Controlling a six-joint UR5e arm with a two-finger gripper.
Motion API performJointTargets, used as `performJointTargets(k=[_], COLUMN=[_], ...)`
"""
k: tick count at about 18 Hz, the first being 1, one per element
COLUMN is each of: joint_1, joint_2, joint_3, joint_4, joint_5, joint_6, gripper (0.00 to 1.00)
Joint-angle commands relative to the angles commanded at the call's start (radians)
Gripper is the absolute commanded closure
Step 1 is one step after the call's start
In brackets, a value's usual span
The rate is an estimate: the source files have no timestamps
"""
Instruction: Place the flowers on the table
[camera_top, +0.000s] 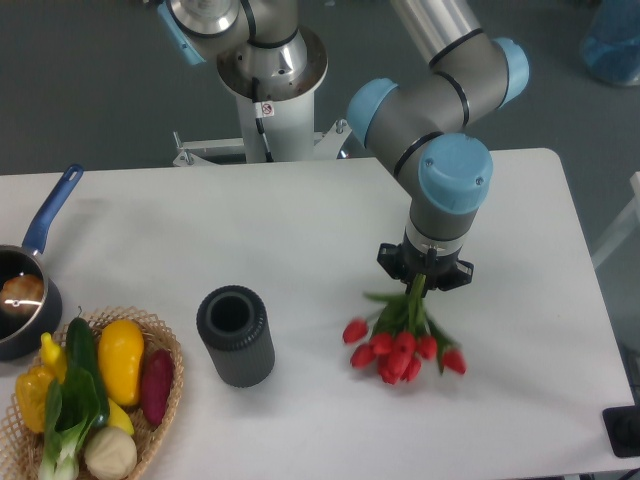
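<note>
A bunch of red tulips (402, 352) with green stems lies right of centre, its heads low over or on the white table (300, 230). My gripper (420, 284) is directly above the stems and is shut on them, the arm coming down from the top right. The fingers themselves are mostly hidden under the wrist. A dark grey cylindrical vase (235, 335) stands upright and empty to the left of the flowers, well apart from them.
A wicker basket (165, 400) with vegetables sits at the front left corner. A dark pan with a blue handle (30, 290) is at the left edge. The robot base (270, 80) stands behind the table's far edge.
</note>
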Motion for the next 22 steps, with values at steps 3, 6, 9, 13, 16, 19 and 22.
performJointTargets(k=[3,6,9,13,16,19,22], joint_1=[0.003,0.014,0.040,0.098,0.136,0.163,0.166], joint_2=[0.012,0.024,0.046,0.063,0.071,0.071,0.066], joint_3=[0.005,0.028,0.032,0.032,0.032,0.031,0.029], joint_4=[0.002,0.003,0.008,0.005,0.005,0.005,0.005], joint_5=[0.000,0.002,-0.002,-0.003,-0.002,-0.003,-0.003], joint_6=[0.008,0.008,0.034,0.213,0.333,0.388,0.382], gripper=[0.00,0.00,0.00,0.00,0.00,0.00,0.00])
